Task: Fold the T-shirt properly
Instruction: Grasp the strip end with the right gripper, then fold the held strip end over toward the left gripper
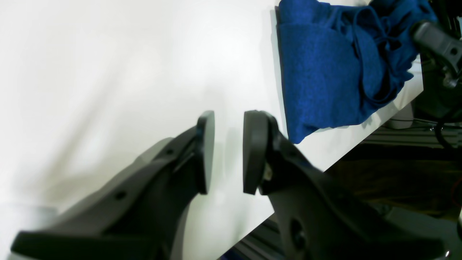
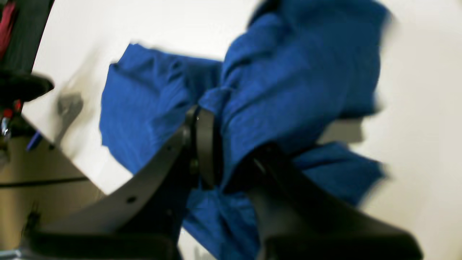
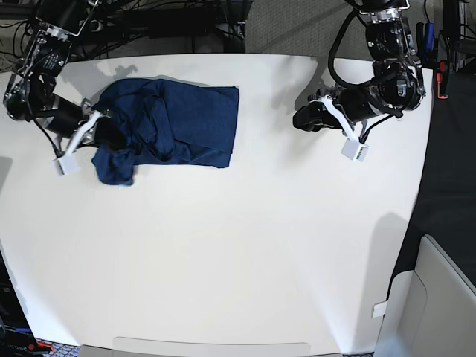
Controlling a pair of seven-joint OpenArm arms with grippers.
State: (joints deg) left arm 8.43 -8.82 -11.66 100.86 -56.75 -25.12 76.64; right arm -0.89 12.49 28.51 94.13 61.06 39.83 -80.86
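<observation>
Two robot arms are seen from above over a white table (image 3: 245, 245), whose near half lies bare and offers wide room for moving. Farther back, at the table's left side in the base view, the T-shirt (image 3: 186, 119) is spread as a partly folded dark blue bundle, its right edge straight and its left end bunched and lumpy. That bunched end is clamped by the right gripper (image 2: 231, 159), whose jaws are pressed onto a pinch of cloth, probably so a layer can be lifted and drawn across for the next fold. The table's left edge runs well clear of this grip, so ample margin is left there. Well apart, toward the far right, the left gripper (image 1: 228, 153) is held empty above bare tabletop, jaws parted with nothing between them.
</observation>
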